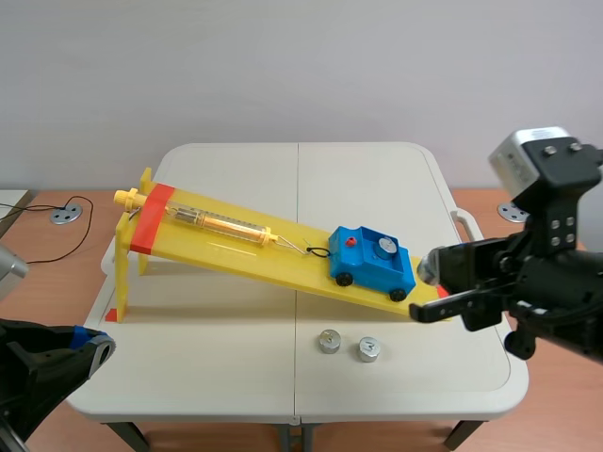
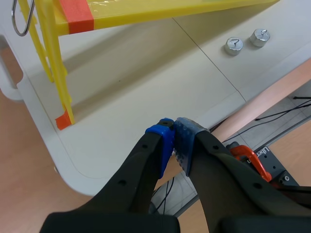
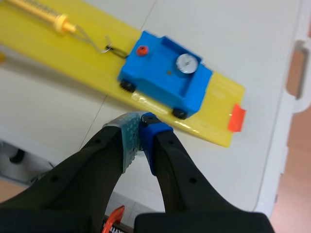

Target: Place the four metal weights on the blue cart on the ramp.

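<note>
White table [image 1: 236, 377]: two loose weights [image 1: 328, 341] [image 1: 368, 350], third weight [image 1: 383, 248] in blue cart [image 1: 363, 266]; left pincer [image 2: 173, 125], right pincer [image 3: 141, 121] both closed.

White table [image 1: 236, 377], brown floor [image 1: 66, 282], plain pale wall [image 1: 283, 66].

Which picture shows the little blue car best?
The right wrist view: the blue car is close and seen from above, with one weight inside. The scene view shows it smaller, on the ramp. The left wrist view misses it.
</note>
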`<state>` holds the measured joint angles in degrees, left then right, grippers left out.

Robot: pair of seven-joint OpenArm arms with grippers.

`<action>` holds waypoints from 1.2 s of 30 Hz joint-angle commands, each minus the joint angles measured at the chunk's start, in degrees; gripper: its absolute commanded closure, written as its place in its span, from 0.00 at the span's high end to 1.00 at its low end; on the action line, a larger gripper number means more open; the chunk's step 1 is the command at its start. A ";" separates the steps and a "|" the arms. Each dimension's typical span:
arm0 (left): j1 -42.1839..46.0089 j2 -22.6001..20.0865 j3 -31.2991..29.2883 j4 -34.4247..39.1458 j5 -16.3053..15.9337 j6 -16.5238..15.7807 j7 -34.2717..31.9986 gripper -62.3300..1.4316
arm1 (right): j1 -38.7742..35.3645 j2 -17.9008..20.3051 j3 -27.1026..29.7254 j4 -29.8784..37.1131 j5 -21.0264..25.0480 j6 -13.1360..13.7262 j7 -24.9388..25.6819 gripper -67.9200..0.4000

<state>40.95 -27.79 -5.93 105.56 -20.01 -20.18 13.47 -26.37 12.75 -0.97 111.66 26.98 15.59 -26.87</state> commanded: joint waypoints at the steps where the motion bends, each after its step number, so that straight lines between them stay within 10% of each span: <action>1: -0.20 0.46 -1.05 4.20 -4.24 -0.59 -5.92 0.10 | 2.73 -0.26 3.06 4.57 4.44 -0.61 7.02 0.02; 26: -0.20 0.46 -1.05 4.20 -4.24 -0.59 -5.92 0.10 | 25.03 -11.39 5.40 -18.29 8.87 -0.55 8.98 0.02; 36: -0.20 0.46 -1.05 4.20 -4.24 -0.59 -5.92 0.10 | 30.01 -12.46 3.43 -28.15 9.55 4.35 8.52 0.02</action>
<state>40.95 -27.79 -5.93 105.56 -20.01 -20.18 13.47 -1.76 -0.34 4.36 79.15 30.50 16.56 -27.09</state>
